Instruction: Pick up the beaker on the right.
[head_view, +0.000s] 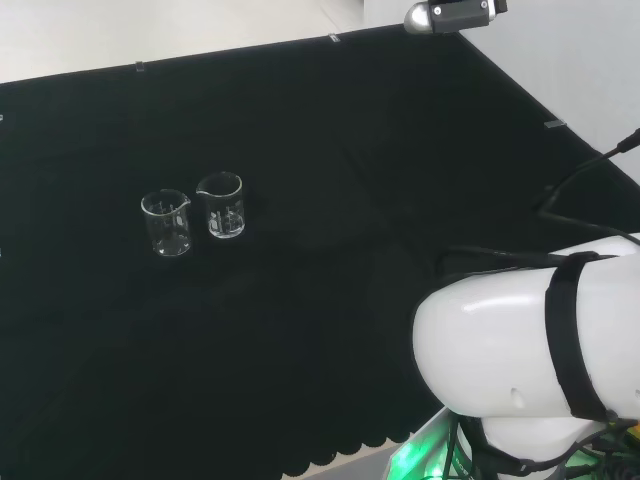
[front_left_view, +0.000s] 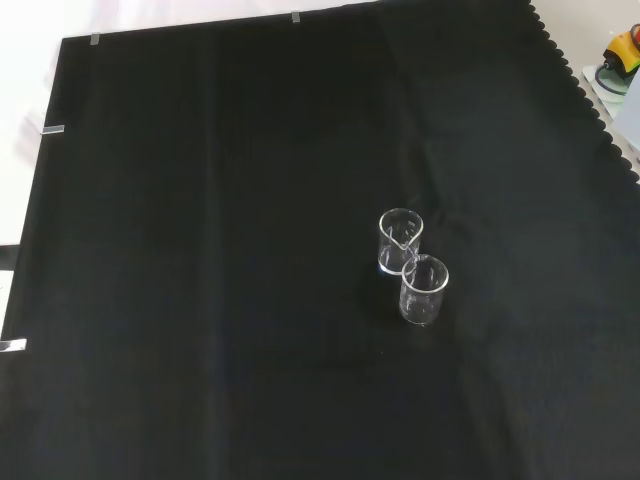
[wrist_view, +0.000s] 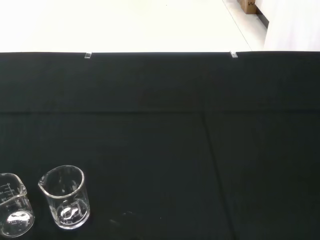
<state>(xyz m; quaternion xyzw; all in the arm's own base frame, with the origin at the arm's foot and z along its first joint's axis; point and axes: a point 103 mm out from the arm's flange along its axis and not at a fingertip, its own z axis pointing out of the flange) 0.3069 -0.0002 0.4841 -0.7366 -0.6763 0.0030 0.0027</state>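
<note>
The beaker on the right (head_view: 221, 205) is being crowded by its neighbour (head_view: 167, 222); approaching from its free side is advised; finger state cannot be told.

Two upright beakers side by side on the cloth (head_view: 320, 150), right beaker (head_view: 221, 206) just beside left beaker (head_view: 167, 222).

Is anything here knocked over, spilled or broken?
Nothing stands out. Both beakers, one and the other, stand upright, close side by side on the black cloth; they look empty, with no spill or breakage visible.
</note>
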